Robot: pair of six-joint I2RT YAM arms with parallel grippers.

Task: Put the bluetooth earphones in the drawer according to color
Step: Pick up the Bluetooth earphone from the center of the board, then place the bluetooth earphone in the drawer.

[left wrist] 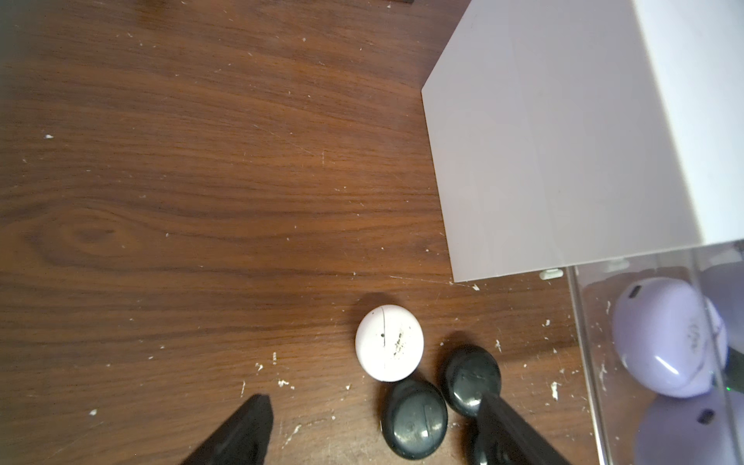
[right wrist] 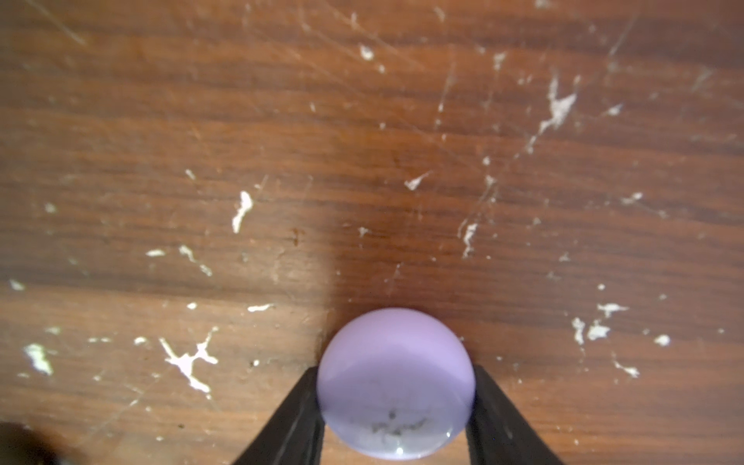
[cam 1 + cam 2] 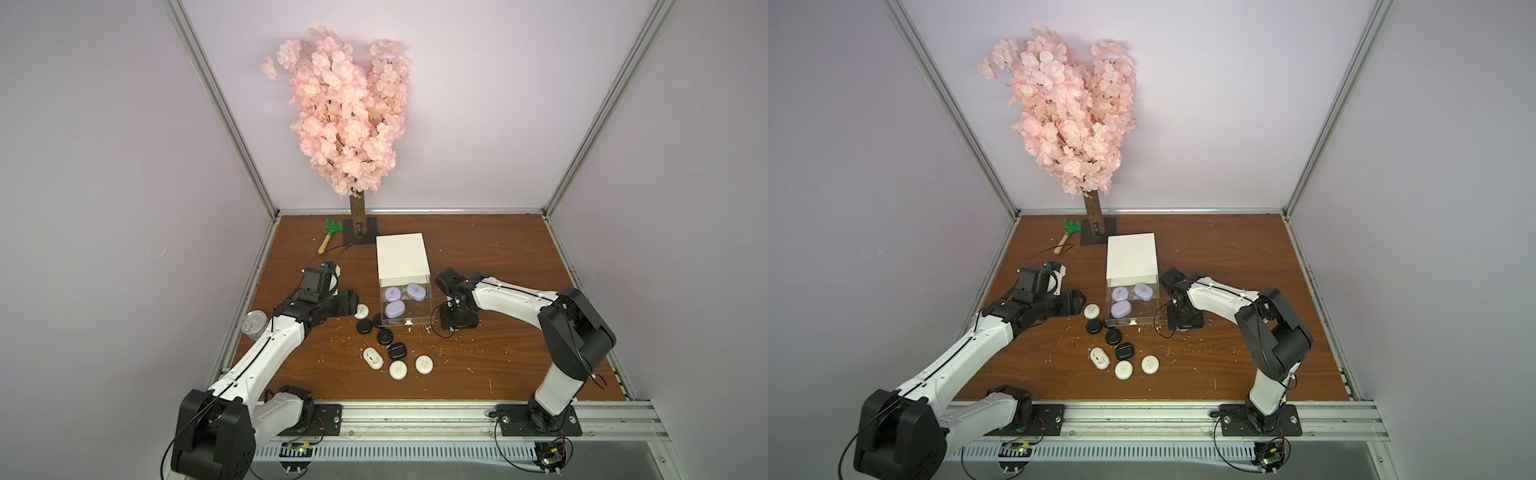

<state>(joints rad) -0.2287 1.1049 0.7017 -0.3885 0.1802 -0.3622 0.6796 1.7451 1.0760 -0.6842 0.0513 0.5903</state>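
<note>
The right jaws point down at the bench (image 3: 498, 257). They are closed on a lavender case (image 2: 396, 382), with one side of the jaws touching each side of it. The case sits on the bench. In both top views the arm hides it.

The left jaws are wide open and hold nothing. In the left wrist view a black case (image 1: 414, 418) lies on the bench between them. A second black case (image 1: 471, 380) is partly hidden behind one side of the jaws. A white case (image 1: 389, 348) lies just past the tips, right next to the first black one.

The white cabinet (image 3: 402, 257) stands between the left jaws and the right jaws. Its clear drawer (image 3: 395, 324) is pulled out. Three more lavender cases (image 3: 392, 294) (image 3: 417, 291) (image 3: 395, 309) lie inside it.

More cases lie on the bench, nearer the robot than both jaws. They are three more white cases (image 3: 372, 357) (image 3: 398, 370) (image 3: 424, 364) and two more black cases (image 3: 385, 336) (image 3: 398, 350).
</note>
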